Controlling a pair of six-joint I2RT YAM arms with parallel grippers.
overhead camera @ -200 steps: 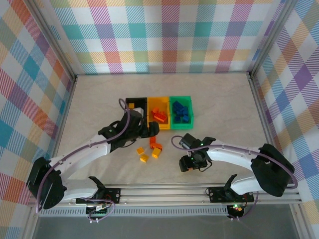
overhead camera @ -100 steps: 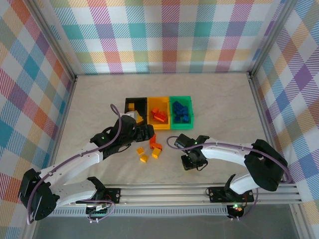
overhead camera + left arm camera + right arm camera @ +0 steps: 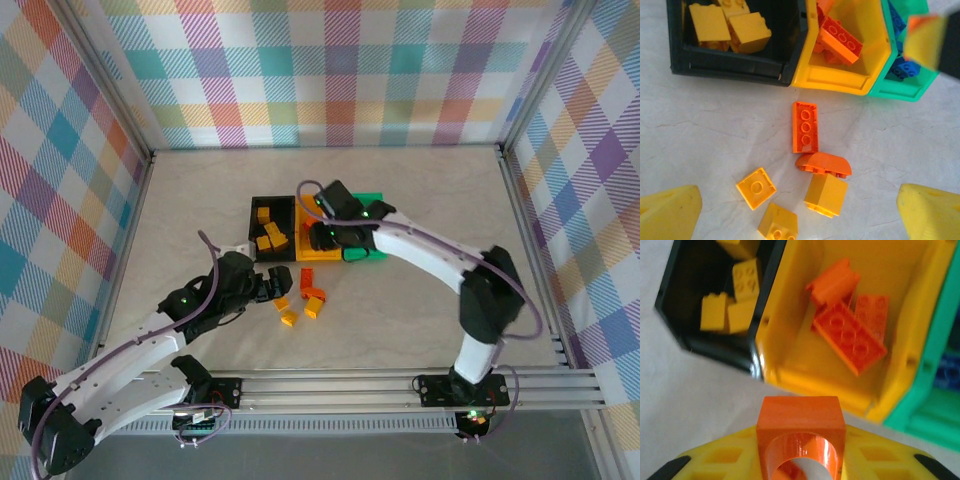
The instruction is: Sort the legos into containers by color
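The step in hand is a drop-off: the right end effector [image 3: 322,238] is clenched on an orange brick [image 3: 800,417] above the yellow-orange bin [image 3: 815,385], where other orange bricks already lie. From the wrist view the brick looks to hang about over the bin's near wall, so the next move probably calls for a little more reach before letting go, keeping off the walls shared with the black bin [image 3: 730,67] and green bin [image 3: 900,92]. The left end effector [image 3: 799,216] hovers released over five loose bricks on the bench [image 3: 200,200]: an orange flat brick [image 3: 805,126], an orange curved piece [image 3: 823,165] and three yellow bricks [image 3: 826,194]. They lie near the bins' front wall, with open bench on their other sides.
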